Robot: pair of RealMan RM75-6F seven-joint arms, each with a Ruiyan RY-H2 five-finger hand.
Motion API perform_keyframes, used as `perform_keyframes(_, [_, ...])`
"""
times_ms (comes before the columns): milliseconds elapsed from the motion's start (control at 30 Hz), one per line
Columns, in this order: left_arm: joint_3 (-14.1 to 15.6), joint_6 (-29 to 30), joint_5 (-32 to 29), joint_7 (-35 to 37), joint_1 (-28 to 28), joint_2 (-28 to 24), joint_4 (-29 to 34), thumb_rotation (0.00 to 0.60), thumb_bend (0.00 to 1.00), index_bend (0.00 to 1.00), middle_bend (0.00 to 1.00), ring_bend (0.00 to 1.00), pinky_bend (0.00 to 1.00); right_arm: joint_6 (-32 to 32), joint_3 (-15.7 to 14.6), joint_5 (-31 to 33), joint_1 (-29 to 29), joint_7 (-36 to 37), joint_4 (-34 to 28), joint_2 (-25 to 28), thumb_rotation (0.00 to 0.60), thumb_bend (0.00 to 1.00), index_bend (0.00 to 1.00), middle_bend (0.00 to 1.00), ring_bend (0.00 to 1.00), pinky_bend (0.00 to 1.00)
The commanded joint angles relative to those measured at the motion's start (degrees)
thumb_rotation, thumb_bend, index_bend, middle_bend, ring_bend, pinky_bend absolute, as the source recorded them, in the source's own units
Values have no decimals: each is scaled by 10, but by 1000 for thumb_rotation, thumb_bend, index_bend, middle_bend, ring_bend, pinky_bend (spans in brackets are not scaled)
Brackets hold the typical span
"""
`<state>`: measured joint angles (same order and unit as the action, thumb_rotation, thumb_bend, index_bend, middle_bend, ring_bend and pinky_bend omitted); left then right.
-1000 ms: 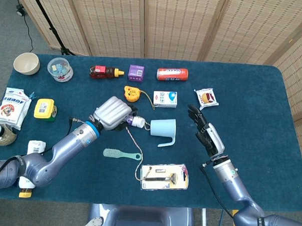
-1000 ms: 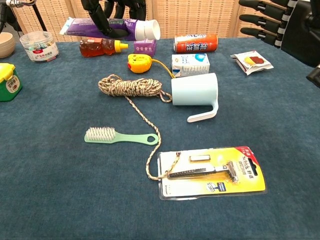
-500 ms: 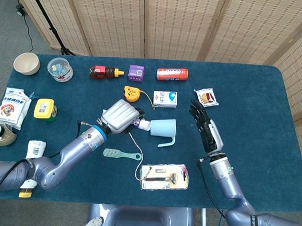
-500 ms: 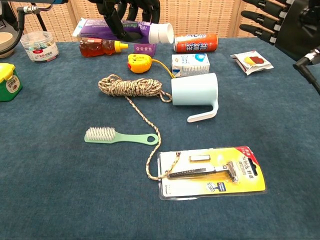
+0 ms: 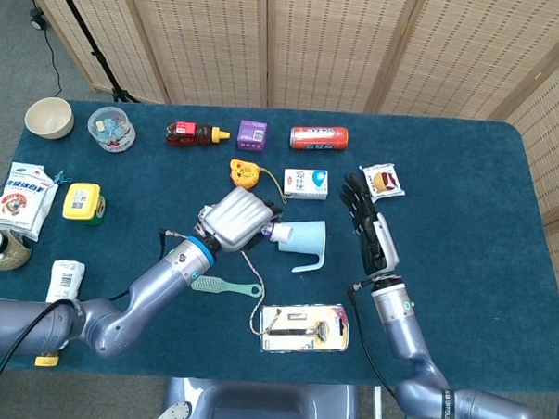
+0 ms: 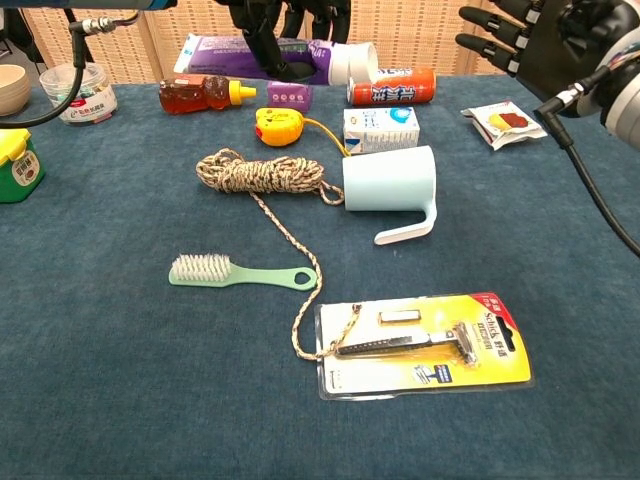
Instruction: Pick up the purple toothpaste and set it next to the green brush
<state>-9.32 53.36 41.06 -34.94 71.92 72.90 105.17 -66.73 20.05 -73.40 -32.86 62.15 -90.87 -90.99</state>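
Observation:
My left hand (image 5: 237,217) grips the purple toothpaste (image 6: 235,55) and holds it level in the air above the coiled rope (image 6: 262,172). The tube's white cap (image 5: 282,233) points to the right, close to the pale blue mug (image 5: 303,239). In the chest view the left hand (image 6: 290,12) shows only as dark fingers at the top edge. The green brush (image 6: 240,272) lies flat on the table, bristles to the left, nearer to me than the rope. My right hand (image 5: 369,227) hovers open, fingers spread, right of the mug; the chest view also shows the right hand (image 6: 525,40).
A razor in a yellow blister pack (image 6: 425,342) lies right of the brush. A honey bottle (image 6: 200,94), purple box (image 6: 288,95), yellow tape measure (image 6: 275,127), red can (image 6: 392,86), small carton (image 6: 380,130) and snack packet (image 6: 505,122) line the far side. Jars and packets (image 5: 80,203) sit far left.
My left hand has carried the toothpaste to the right, from over the rope's left side toward the mug. My right hand has drifted left and slightly back.

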Motion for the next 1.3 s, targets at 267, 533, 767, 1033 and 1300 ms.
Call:
perform_keyframes(267, [-15,41,-53,-48,23,31,14,600,1000,614,475,532,580,-8,9,24,-3,-87,5,-36,118,0,0,0,0,0])
perform_keyframes(533, [-19,53,-87,-69,36,49,8,600,1000,614,475,532,580,-8,25,46,-8,-131,10,-58,121,0,0,0,0,0])
perform_keyframes(767, [-26,63,-98,-76,41,57,4,600,1000,614,476,533,584,-10,37,55,-15,-158,19,-80,121,0,0,0,0,0])
perform_keyframes(1033, [-26,70,-105,-82,42,64,-1,600,1000,616,479,535,584,-9,53,66,-29,-190,34,-112,121,0,0,0,0,0])
perform_keyframes(1300, [-31,77,-113,-90,47,80,-11,600,1000,617,483,536,584,-11,74,78,-45,-213,55,-144,120,0,0,0,0,0])
